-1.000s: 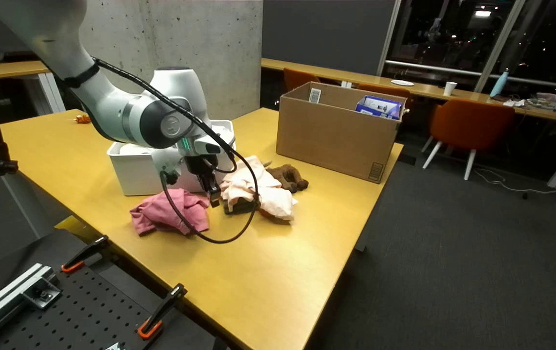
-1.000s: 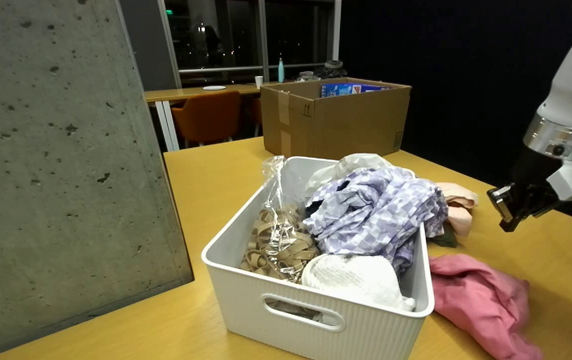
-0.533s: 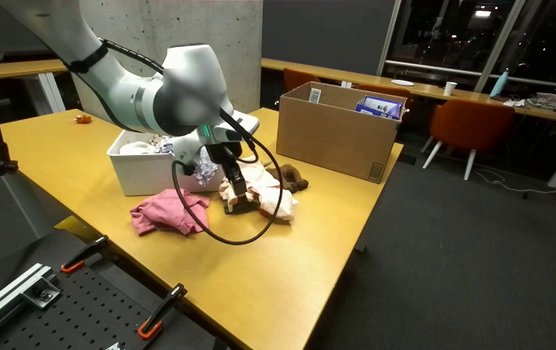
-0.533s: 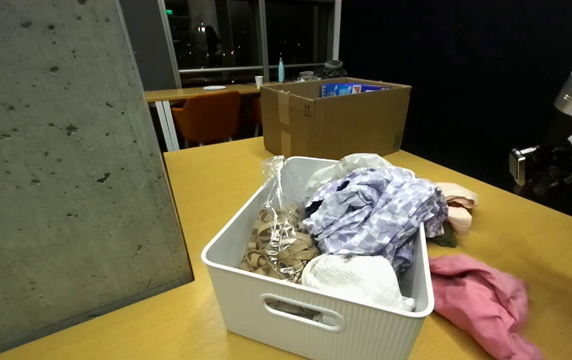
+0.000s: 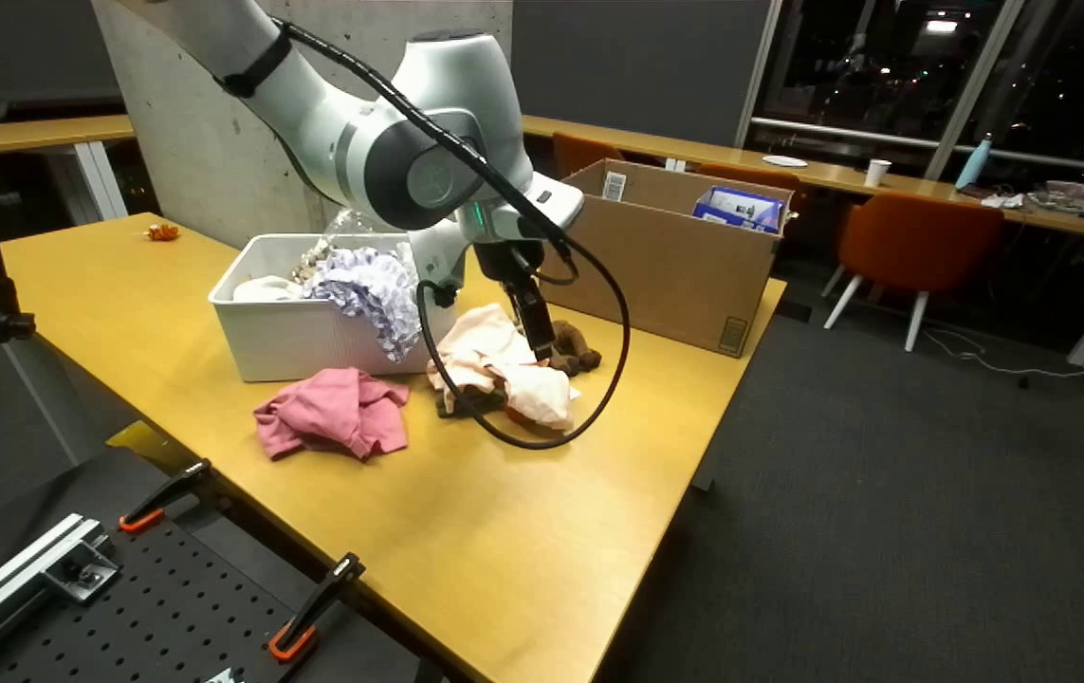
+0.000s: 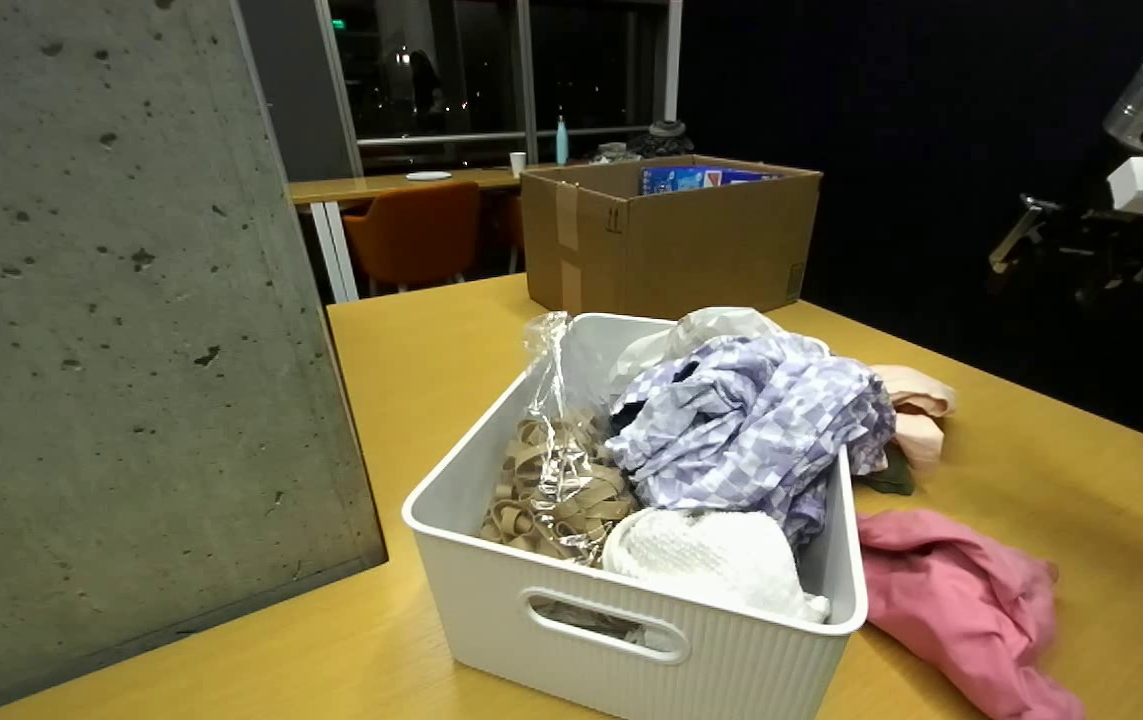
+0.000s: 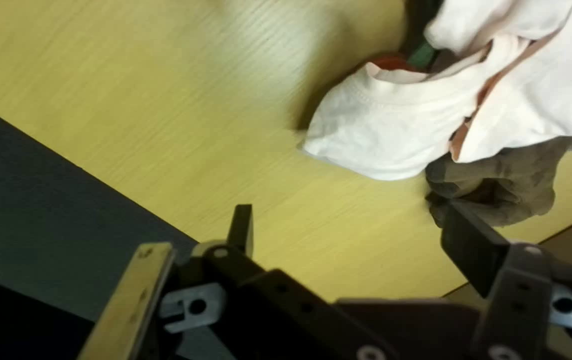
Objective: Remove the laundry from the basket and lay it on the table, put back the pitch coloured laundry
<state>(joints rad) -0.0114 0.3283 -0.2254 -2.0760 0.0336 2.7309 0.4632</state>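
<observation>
My gripper (image 7: 355, 230) is spread wide in the wrist view, with only tabletop seen between its fingers. In an exterior view its tips (image 5: 540, 353) appear over the far side of the pale peach cloth (image 5: 489, 346), which seems to be the pitch coloured laundry. That cloth lies crumpled on the table (image 6: 1031, 430), outside the basket (image 6: 491, 610), on top of a dark green item (image 6: 888, 476). Inside the basket are purple checked laundry (image 6: 751, 430) hanging over the rim, a white cloth (image 6: 711, 555) and a bag of tan bands (image 6: 561, 490). Pink laundry (image 5: 333, 413) rests beside it.
A brown plush-like item (image 5: 572, 346) sits beside the peach cloth. The large cardboard box (image 5: 665, 266) stands behind, on the table's far end. A black cable (image 5: 613, 379) loops down from the arm. A concrete pillar (image 6: 131, 350) rises near the basket.
My gripper has moved up and away from the pink laundry and basket, across towards the peach cloth's far side. Its jaws have opened. The laundry and basket have not moved.
</observation>
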